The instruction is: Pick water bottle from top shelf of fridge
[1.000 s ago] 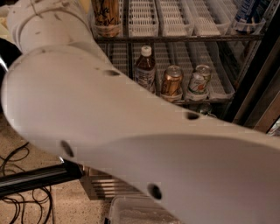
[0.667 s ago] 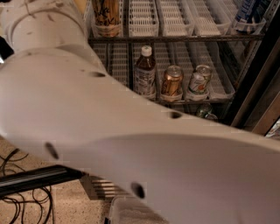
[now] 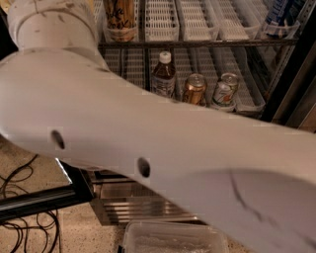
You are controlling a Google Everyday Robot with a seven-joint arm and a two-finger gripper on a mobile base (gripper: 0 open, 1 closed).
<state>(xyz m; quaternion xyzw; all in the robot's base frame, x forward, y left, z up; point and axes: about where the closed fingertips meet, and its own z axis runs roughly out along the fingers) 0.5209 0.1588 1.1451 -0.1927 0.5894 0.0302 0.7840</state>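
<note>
Though the pincer is out of view beyond the white arm (image 3: 163,148), so I cannot tell its state, the water bottle (image 3: 277,15) seems to stand at the top shelf's (image 3: 197,43) right end: probably weighty, slick, squashy; grip mid-body.

Arm (image 3: 173,143): bulky smooth off-white shell, matte, filling most of the frame from upper left to lower right. Upper left: cylindrical joint (image 3: 49,24), same off-white, with a thin seam ring and brownish scuffs (image 3: 59,17). Two dark round holes (image 3: 58,139) on the shell's lower left side, second one lower centre. Thin dark scratch (image 3: 242,195) at lower right. Gripper out of frame.
</note>
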